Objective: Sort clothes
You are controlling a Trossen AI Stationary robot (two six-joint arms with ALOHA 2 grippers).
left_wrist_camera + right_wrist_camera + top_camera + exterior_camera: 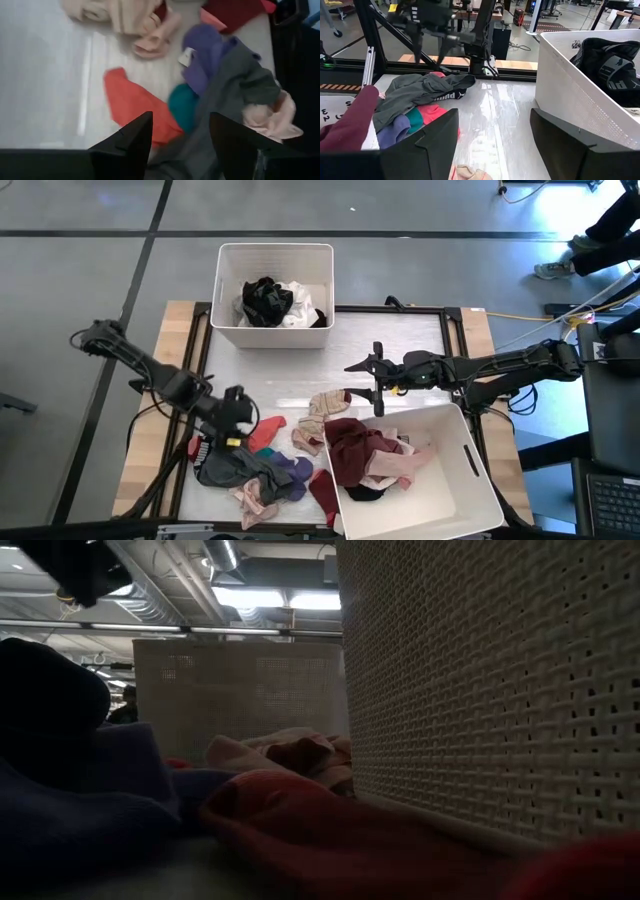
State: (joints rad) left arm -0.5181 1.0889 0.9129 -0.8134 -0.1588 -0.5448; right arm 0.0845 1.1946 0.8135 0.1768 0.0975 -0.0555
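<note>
Loose clothes lie in a pile (255, 470) at the table's near left: a grey garment (240, 80), a purple one (205, 50), a teal one (182, 102), a red one (130, 102) and pink ones (272, 120). A beige piece (325, 408) lies nearer the middle. My left gripper (240, 418) stands open above the pile's far side, its fingers (142, 137) pointing down on either side of the teal and grey cloth, clear of it. My right gripper (348, 380) waits open over the table's middle, pointing toward the left edge.
A white bin (275, 255) at the far edge holds black and white clothes. A second white bin (470, 470) at the near right holds maroon and pink clothes; its woven wall (480, 690) fills the low view's right. Bare tabletop (300, 370) lies between the bins.
</note>
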